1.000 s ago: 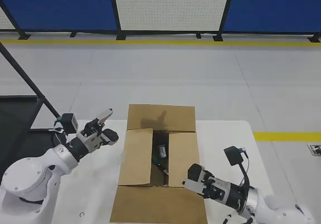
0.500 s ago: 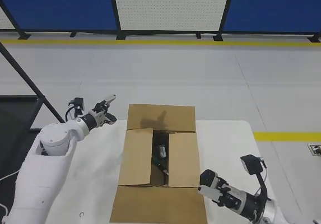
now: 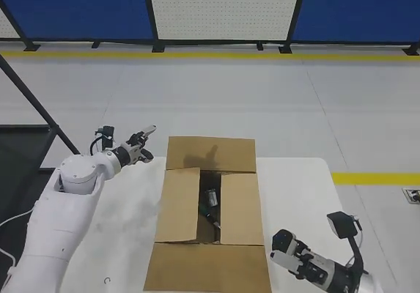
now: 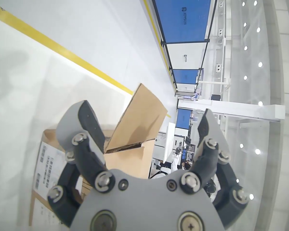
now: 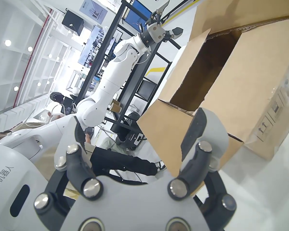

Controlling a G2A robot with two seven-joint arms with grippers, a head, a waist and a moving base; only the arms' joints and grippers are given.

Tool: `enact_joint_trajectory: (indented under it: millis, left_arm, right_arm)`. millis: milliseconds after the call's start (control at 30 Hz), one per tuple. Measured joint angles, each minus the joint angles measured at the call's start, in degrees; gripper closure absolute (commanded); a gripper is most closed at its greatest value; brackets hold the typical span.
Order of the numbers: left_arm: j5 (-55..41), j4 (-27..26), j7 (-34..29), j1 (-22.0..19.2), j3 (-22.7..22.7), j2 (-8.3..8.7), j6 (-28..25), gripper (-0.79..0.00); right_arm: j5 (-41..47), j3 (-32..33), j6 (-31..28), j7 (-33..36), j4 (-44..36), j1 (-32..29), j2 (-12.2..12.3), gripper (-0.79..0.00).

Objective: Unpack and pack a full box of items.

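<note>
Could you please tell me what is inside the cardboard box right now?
Through the gap between the half-closed flaps, the cardboard box shows a small pale item and a dark item beside it. The flaps hide everything else.

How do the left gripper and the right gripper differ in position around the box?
The left gripper is by the far end of the box, the right gripper by its near end. The left gripper is off its left side, the right gripper off its right. Both are open and empty.
</note>
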Motion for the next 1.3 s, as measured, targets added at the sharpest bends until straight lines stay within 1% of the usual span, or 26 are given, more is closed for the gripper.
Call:
enact_joint_trajectory:
  millis: [67,133,167,233,333,467,533,667,767,800,867,1000,1200,1300]
  left_arm:
    - [-0.13,-0.19,-0.29,0.33,0.16,-0.02,0.03,-0.785]
    - [-1.00,-0.35,-2.65,0.91,0.35,-0.03,-0.22,-0.785]
    - [-1.38,0.20,-4.10,0.79,0.35,-0.04,-0.84,-0.785]
    - [-1.01,1.56,-4.18,0.29,1.01,-0.28,-2.24,-0.785]
    - [0.33,5.32,-4.62,-1.39,2.77,-0.94,-5.65,-0.785]
    - [3.23,10.85,-1.51,-3.98,6.09,-2.41,-10.98,-0.785]
    - [4.33,12.80,-0.29,-4.90,7.41,-3.10,-13.73,-0.785]
    - [4.86,16.51,1.86,-6.21,9.54,-4.71,-21.58,-0.785]
    - [3.79,19.15,2.02,-6.97,10.41,-5.84,-25.89,-0.785]
    - [3.71,19.98,1.96,-7.28,10.69,-6.14,-26.69,-0.785]
    - [3.72,21.73,2.02,-7.98,11.26,-6.80,-28.35,-0.785]
    - [2.49,24.50,1.84,-8.97,11.37,-7.67,-31.09,-0.785]
    - [0.94,26.36,-0.54,-9.68,10.55,-7.87,-36.49,-0.785]
    - [0.35,26.46,-1.44,-9.68,10.04,-7.76,-38.71,-0.785]
  right_arm:
    - [0.79,-0.26,0.03,-0.49,0.06,-0.09,0.02,-0.785]
    - [1.80,-0.32,0.51,-0.69,0.28,-0.14,0.14,-0.785]
    - [2.26,-0.17,1.03,-0.56,0.35,-0.15,0.26,-0.785]
    - [3.04,0.04,1.81,0.06,0.33,-0.42,0.44,-0.785]
    - [4.84,0.63,2.85,1.53,0.27,-1.40,0.76,-0.785]
    - [9.58,1.81,4.05,5.11,0.85,-3.04,1.26,-0.785]
    - [10.99,2.57,4.67,7.16,1.30,-3.66,1.54,-0.785]
    - [13.56,3.40,6.53,11.93,2.58,-4.74,2.18,-0.785]
    - [14.20,3.72,9.28,15.06,3.33,-4.88,2.68,-0.785]
    - [13.45,4.00,10.35,15.07,3.26,-4.87,2.83,-0.785]
    - [10.56,4.56,11.95,13.02,2.57,-4.86,3.02,-0.785]
    - [10.79,4.59,11.97,13.09,2.49,-4.87,3.02,-0.785]
    - [10.48,4.46,12.29,12.54,2.86,-5.19,3.07,-0.785]
    - [9.31,5.02,15.38,12.54,4.11,-5.53,3.46,-0.785]
